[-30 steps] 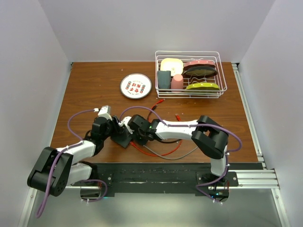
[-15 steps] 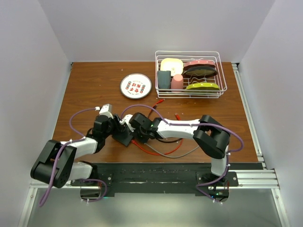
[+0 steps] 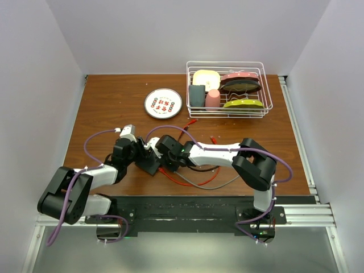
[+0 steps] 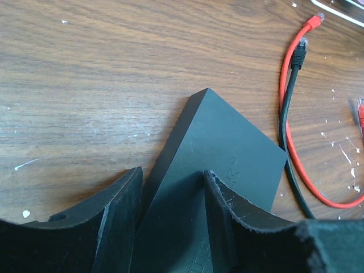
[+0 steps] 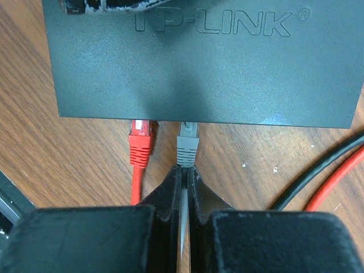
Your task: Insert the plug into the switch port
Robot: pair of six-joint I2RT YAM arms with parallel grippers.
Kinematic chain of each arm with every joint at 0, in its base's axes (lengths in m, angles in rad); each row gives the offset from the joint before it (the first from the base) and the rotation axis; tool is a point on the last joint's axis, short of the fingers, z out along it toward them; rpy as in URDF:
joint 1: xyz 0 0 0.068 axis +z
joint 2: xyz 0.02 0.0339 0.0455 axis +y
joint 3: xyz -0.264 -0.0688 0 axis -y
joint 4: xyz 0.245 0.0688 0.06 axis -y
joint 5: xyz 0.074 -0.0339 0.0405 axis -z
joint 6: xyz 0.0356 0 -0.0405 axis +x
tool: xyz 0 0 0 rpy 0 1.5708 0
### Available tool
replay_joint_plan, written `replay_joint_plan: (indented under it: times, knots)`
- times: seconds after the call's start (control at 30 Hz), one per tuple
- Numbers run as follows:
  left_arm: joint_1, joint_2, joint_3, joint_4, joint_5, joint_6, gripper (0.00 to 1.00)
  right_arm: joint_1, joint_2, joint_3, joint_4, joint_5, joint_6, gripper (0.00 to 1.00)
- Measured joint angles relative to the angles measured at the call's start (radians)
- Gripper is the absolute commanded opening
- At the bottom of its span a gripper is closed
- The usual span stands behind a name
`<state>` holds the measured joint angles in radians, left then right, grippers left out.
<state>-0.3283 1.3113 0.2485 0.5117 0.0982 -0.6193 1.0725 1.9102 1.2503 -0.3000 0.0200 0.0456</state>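
Observation:
The switch (image 3: 149,165) is a flat dark-grey TP-LINK box lying near the table's front. In the right wrist view the switch (image 5: 205,68) fills the top, and a grey plug (image 5: 187,145) sits at a port on its near edge, beside a red plug (image 5: 140,145). My right gripper (image 5: 183,170) is shut on the grey cable just behind the grey plug. My left gripper (image 4: 170,176) straddles one end of the switch (image 4: 227,153), with one finger on its top face and the other at its side edge. In the top view the two grippers, left (image 3: 138,153) and right (image 3: 166,159), meet at the switch.
Red and grey cables (image 3: 196,183) loop on the table right of the switch. Loose red and black plug ends (image 4: 301,40) lie beyond it. A round white plate (image 3: 153,96) and a wire dish rack (image 3: 267,85) with dishes stand at the back.
The left arm's elbow has shifted a little to the right. Both grippers and the switch have barely moved.

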Motion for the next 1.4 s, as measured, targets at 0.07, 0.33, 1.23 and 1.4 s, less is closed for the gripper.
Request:
replay_joint_plan:
  times: [0.07,0.33,1.23,1.4]
  knots:
    - [-0.002,-0.007,0.000,-0.008,-0.005,-0.001,0.35,0.000,0.000,0.000,-0.002,0.001,0.004,0.00]
    - [-0.037,-0.129,0.002,-0.192,-0.055,-0.021,0.70,0.012,-0.031,-0.061,0.050,0.010,0.029,0.10]
    - [-0.060,-0.325,0.181,-0.668,-0.030,-0.031,1.00,0.049,-0.336,-0.216,0.385,0.184,0.167,0.99]
    - [-0.053,-0.434,0.188,-0.715,-0.061,-0.025,1.00,0.045,-0.344,-0.189,0.373,0.183,0.209,0.97]
